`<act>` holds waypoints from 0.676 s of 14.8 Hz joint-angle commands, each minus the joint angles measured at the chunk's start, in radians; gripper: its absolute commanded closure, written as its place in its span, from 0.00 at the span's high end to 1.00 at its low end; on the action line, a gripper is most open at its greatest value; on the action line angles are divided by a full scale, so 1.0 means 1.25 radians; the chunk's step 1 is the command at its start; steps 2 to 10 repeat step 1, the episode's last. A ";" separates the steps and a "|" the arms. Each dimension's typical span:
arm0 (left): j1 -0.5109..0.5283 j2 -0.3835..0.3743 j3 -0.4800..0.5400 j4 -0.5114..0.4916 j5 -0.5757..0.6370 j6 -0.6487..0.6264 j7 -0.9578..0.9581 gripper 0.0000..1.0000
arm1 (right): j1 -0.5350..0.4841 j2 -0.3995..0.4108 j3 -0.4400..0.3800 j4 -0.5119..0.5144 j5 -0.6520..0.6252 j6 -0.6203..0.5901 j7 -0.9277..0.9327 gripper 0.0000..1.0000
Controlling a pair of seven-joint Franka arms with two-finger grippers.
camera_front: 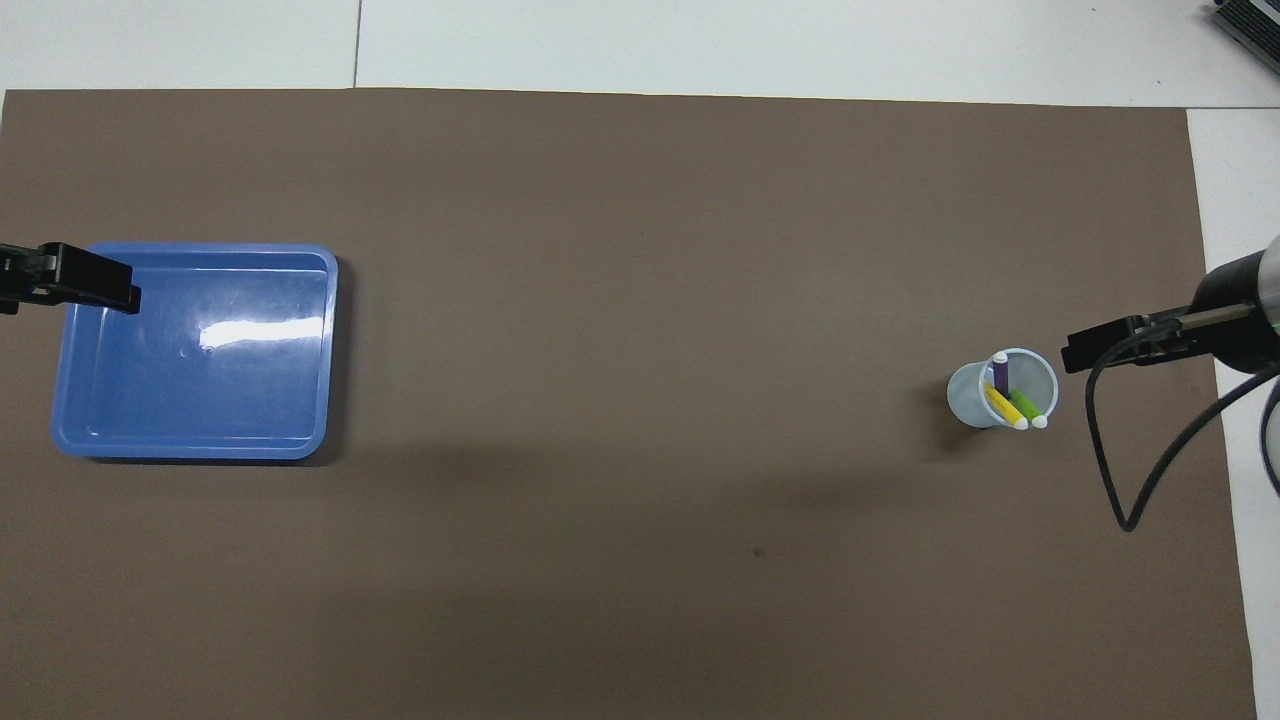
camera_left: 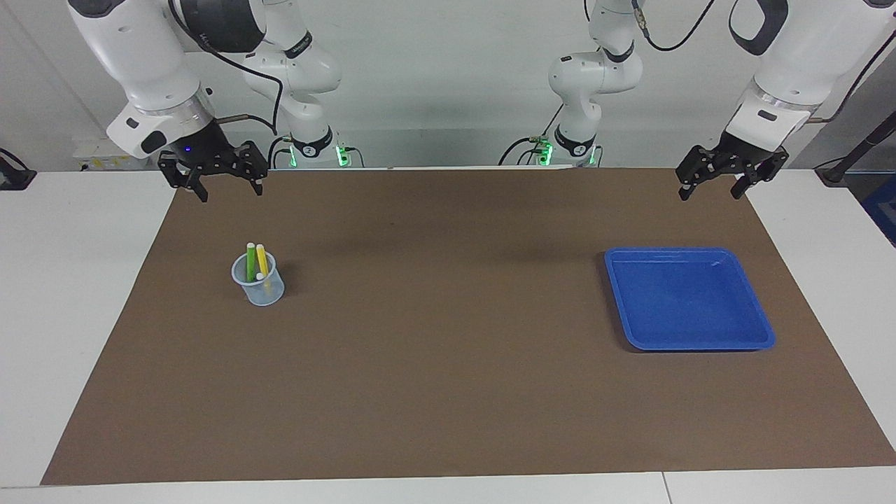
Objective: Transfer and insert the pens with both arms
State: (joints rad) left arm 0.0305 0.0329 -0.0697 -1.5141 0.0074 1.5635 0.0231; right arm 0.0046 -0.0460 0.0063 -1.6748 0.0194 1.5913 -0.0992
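I see three slim pens standing together in a small translucent cup [camera_left: 258,287] at the right arm's end of the brown mat [camera_left: 448,392]. The green pen [camera_left: 250,262] and the yellow pen [camera_left: 262,260] lean side by side with their whitish ends poking above the rim, and from my overhead view the purple pen [camera_front: 1000,371] sits lower inside the cup, only its whitish tip and a short length of its body showing. All three are inside the cup and none lies on the mat. My right gripper [camera_left: 226,190] hangs in the air over the edge of the mat at the robots' side, its fingers spread apart and holding nothing; the cup stands on the mat below it, well apart from its fingertips. My left gripper [camera_left: 710,191] hovers over the mat's corner at the left arm's end, also spread open with nothing between its fingers. Below it on the mat lies a blue rectangular tray [camera_left: 759,334] with a raised rim and rounded corners; I see nothing in it, only a bright glare on its floor in the overhead view. The tray and the cup sit well apart, at either end of the mat.
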 commanded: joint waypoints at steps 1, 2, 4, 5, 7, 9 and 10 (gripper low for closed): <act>0.007 -0.014 -0.004 -0.016 -0.001 0.014 0.010 1.00 | -0.012 -0.016 0.008 -0.013 -0.003 0.002 0.016 1.00; 0.007 -0.014 -0.004 -0.016 -0.001 0.014 0.010 1.00 | -0.012 -0.016 0.008 -0.013 -0.003 0.002 0.016 1.00; 0.007 -0.014 -0.004 -0.016 -0.001 0.014 0.010 1.00 | -0.012 -0.016 0.008 -0.013 -0.003 0.002 0.016 1.00; 0.007 -0.014 -0.004 -0.016 -0.001 0.014 0.010 1.00 | -0.012 -0.016 0.008 -0.013 -0.003 0.002 0.016 1.00; 0.007 -0.014 -0.004 -0.016 -0.001 0.014 0.010 1.00 | -0.012 -0.016 0.008 -0.013 -0.003 0.002 0.016 1.00; 0.007 -0.014 -0.004 -0.016 -0.001 0.014 0.010 1.00 | -0.012 -0.016 0.008 -0.013 -0.003 0.002 0.016 1.00; 0.007 -0.014 -0.004 -0.016 -0.001 0.014 0.010 1.00 | -0.012 -0.016 0.008 -0.013 -0.003 0.002 0.016 1.00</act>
